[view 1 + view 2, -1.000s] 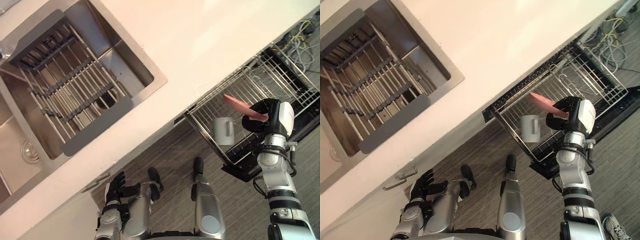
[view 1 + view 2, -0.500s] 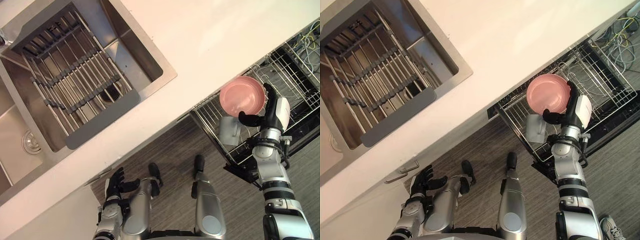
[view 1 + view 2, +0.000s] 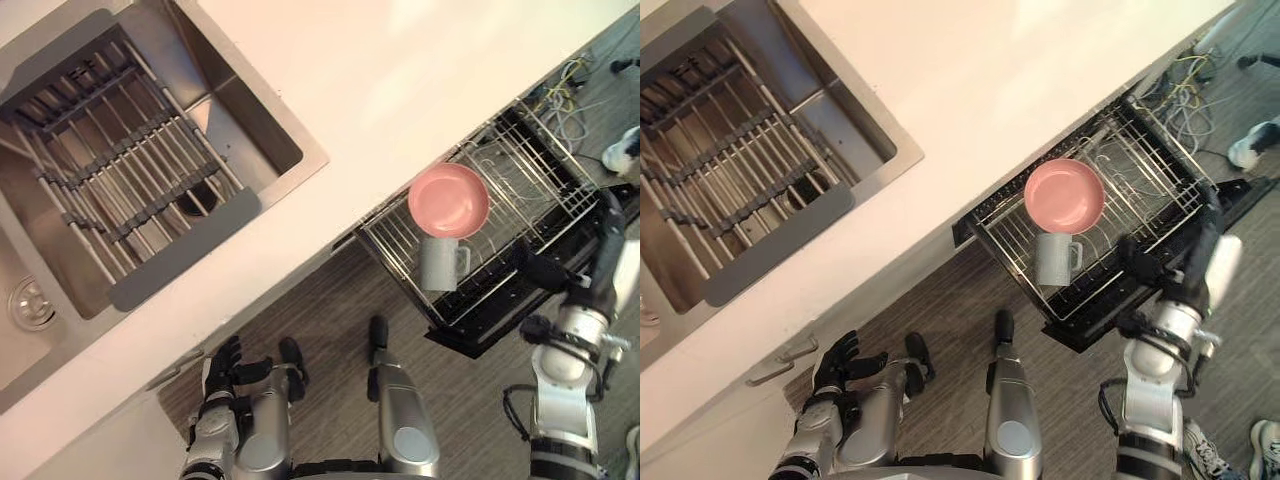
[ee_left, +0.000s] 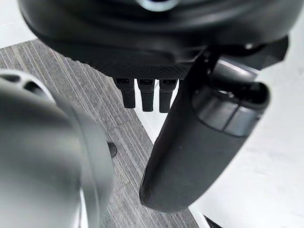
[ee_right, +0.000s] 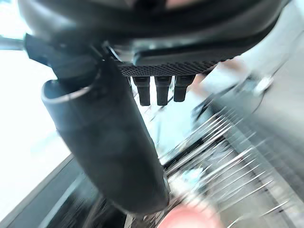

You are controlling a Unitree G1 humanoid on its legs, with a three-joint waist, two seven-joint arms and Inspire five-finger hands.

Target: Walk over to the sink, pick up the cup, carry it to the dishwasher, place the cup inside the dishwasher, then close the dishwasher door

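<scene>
We are seeing the grey cup [image 3: 441, 264] sitting in the pulled-out dishwasher rack [image 3: 545, 185], right against a pink bowl [image 3: 448, 200] lying open side up. We are holding our right hand [image 3: 597, 272] near the rack, fingers straight, gripping nothing. Our left hand [image 3: 224, 368] is hanging loosely spread below the counter [image 3: 400, 80].

One grey cup [image 3: 440, 263], one pink bowl [image 3: 449, 201], both centre right. One wire rack [image 3: 520, 190] there; one sink [image 3: 252, 118] upper left.
</scene>
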